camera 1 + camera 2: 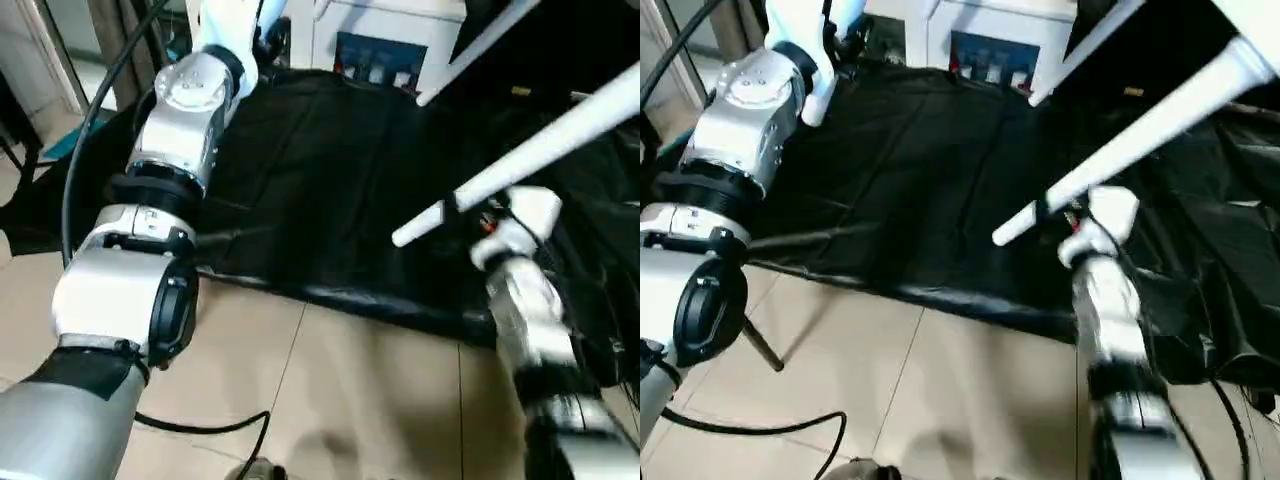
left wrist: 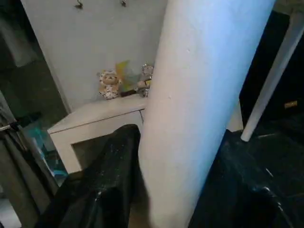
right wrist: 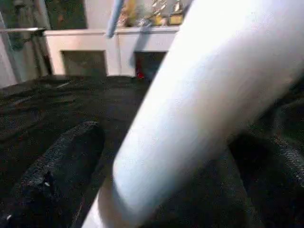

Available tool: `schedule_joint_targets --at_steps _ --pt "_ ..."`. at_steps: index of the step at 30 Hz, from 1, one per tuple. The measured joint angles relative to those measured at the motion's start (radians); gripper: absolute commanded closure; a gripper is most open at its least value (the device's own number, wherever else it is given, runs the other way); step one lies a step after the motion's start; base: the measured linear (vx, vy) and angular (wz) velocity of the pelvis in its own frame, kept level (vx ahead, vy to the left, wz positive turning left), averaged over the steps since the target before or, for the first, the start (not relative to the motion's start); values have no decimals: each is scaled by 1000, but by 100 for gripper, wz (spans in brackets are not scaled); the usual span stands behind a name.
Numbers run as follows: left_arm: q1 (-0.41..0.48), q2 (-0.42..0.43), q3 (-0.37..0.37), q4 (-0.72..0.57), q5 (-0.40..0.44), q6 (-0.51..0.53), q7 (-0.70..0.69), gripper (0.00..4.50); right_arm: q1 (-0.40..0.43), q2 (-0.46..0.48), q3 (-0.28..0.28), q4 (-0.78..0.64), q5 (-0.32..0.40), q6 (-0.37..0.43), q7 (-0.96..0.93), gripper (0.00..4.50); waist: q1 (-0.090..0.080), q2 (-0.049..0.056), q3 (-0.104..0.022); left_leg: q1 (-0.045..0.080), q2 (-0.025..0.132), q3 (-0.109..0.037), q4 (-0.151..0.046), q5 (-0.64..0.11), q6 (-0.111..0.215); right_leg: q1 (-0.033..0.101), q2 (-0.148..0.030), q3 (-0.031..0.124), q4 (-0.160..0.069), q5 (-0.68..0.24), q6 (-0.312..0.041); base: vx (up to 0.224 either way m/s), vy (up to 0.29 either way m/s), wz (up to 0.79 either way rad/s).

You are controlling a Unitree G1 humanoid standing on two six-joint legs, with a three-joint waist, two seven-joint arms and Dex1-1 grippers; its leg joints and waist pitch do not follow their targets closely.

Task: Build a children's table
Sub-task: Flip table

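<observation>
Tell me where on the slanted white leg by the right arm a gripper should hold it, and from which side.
Grip the leg on its round shaft a little up from the free lower end, where the right gripper already meets it. Come from below, fingers across the shaft. It slopes up to the right over the black cloth, so its underside is open, and the plain cylinder suits a pinch across its width.
</observation>
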Motion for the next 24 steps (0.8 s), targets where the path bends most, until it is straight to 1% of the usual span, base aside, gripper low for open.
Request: schedule_joint_targets --at_steps 2,5,8,9,11,13,16,17,18,20,21,23,24 --pt "4 1 -3 -9 0 5 0 260 -25 0 0 27 0 10 15 27 0 0 0 0 0 0 0 2 3 0 0 0 0 0 0 0 0 0" --pt "8 1 -5 -21 0 14 0 260 -57 0 -6 61 2 17 34 37 -1 0 0 0 0 1 0 2 3 0 0 0 0 0 0 0 0 0" --pt "24 3 -5 -45 0 25 3 260 -75 1 -21 84 17 17 70 72 -1 -1 0 0 0 1 1 2 3 0 0 0 1 0 0 0 0 0" --pt "30 5 -5 -49 -1 27 4 260 -75 4 -22 87 31 17 84 72 -1 -1 0 0 0 1 1 2 3 0 0 0 1 0 0 0 0 0" --pt "32 7 -5 -49 -1 31 5 260 -75 7 -23 88 37 17 97 78 -1 -1 0 0 0 1 1 2 3 0 0 0 1 0 0 0 0 0" --pt "36 7 -5 -49 -1 33 6 262 -75 7 -29 89 44 17 108 109 -1 -1 0 0 0 1 2 2 4 0 0 0 2 0 0 0 0 0" --pt "41 9 -5 -49 -2 36 10 263 -74 8 -44 89 47 17 121 119 0 -1 0 0 0 1 2 2 4 0 0 0 3 0 0 0 0 0" --pt "42 8 -5 -49 -3 37 11 264 -74 9 -48 89 48 17 128 142 0 -1 0 0 0 1 3 2 4 0 0 0 3 0 0 0 0 0" --pt "43 8 -5 -49 -3 38 13 264 -74 10 -52 89 53 17 136 142 -1 -1 0 0 0 1 3 2 4 0 -1 1 3 0 0 0 0 0" --pt "50 8 -5 -56 -3 40 15 265 -72 11 -57 89 60 15 140 169 -1 -1 0 0 0 1 3 2 4 0 -1 1 4 0 0 0 0 0" --pt "60 8 -5 -66 -5 41 18 265 -71 11 -58 89 65 15 142 169 -1 -1 0 0 0 1 3 2 4 0 -1 1 4 0 0 0 0 0" --pt "74 6 -4 -79 -7 41 25 266 -71 9 -59 89 66 15 145 188 -1 -1 0 0 0 1 3 2 3 0 -1 0 5 0 0 0 0 0" --pt "82 6 -4 -87 -8 41 29 266 -71 6 -59 89 66 15 147 205 0 -1 0 0 0 1 4 2 3 0 -1 1 5 0 0 0 0 0"
